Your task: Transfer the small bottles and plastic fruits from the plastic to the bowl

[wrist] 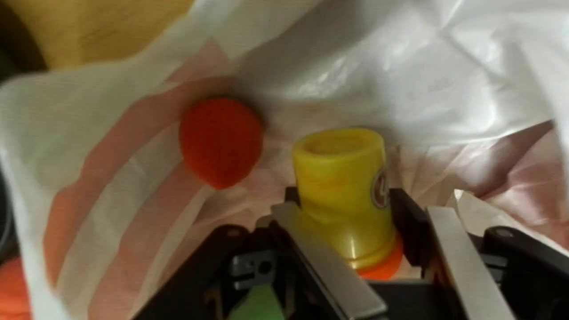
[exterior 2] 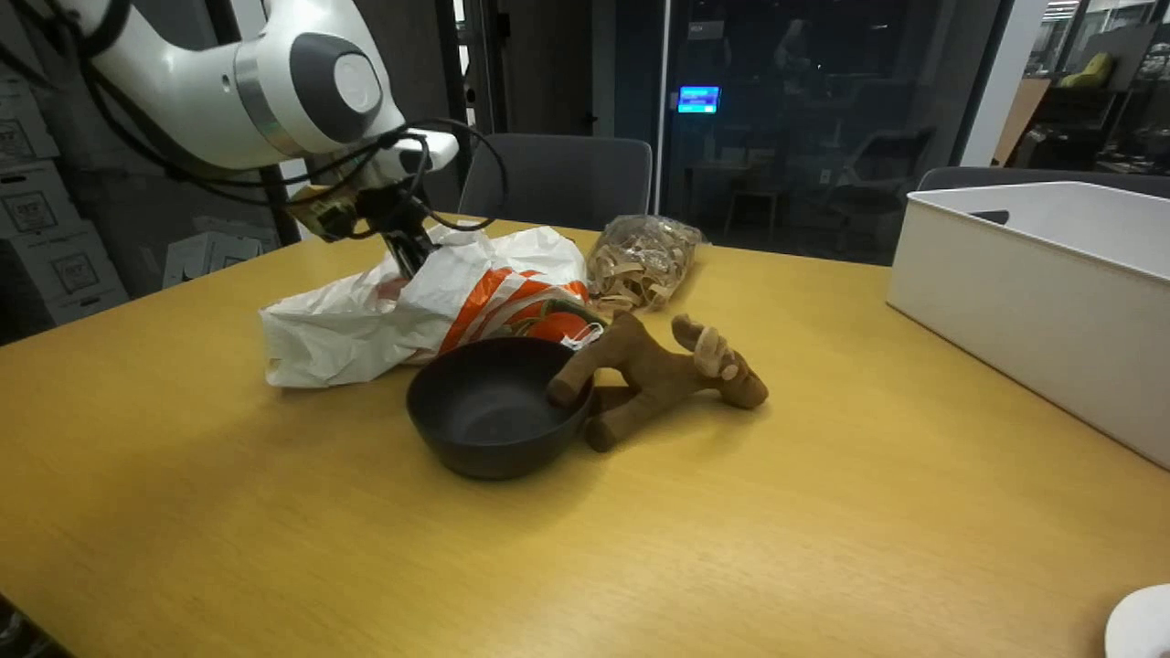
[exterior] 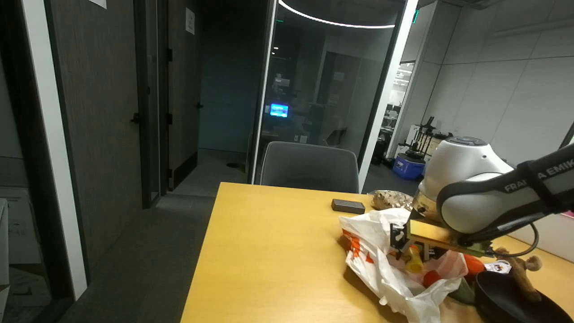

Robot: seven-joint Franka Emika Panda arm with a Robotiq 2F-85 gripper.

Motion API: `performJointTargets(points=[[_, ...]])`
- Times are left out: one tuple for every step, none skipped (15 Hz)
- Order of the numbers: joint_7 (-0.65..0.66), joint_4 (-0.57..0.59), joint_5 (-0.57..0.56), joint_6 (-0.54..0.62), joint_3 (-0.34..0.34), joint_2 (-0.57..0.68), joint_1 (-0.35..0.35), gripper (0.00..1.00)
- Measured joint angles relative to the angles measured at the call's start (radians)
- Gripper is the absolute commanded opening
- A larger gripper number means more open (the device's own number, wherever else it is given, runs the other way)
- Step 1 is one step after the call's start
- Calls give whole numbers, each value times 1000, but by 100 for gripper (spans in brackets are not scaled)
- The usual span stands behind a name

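I have my gripper [wrist: 346, 202] pinching the small yellow bottle [wrist: 340, 178] across its sides, inside the white plastic shopping bag [wrist: 422, 80]. In my wrist view the bottle's long axis runs from just before 12 o'clock, its round recessed end, to between 5 and 6, where the orange-red end points. It looks glossy, with a dark round logo facing 3 o'clock. A red plastic fruit [wrist: 221, 142] lies at its 10 o'clock.

Gripper [wrist: 346, 206] clasps yellow bottle [wrist: 342, 191] — red fruit [wrist: 221, 140] near; bag [wrist: 378, 80] beneath
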Motion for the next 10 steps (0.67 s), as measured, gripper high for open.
performJointTargets(points=[[-81,-14,84,-28,39,-33,-17,27],[-156,-27,168,-65,90,-69,-43,27],[-233,-34,256,-120,138,-111,-67,27],[-308,-36,342,-189,172,-154,-80,27],[-379,-33,421,-271,179,-203,-77,27],[-418,-29,463,-357,175,-252,-73,27],[-429,-23,475,-442,167,-303,-73,27],[-430,-18,475,-518,156,-353,-74,27],[-419,-15,465,-579,144,-400,-78,27],[-398,-14,444,-631,133,-446,-85,27]])
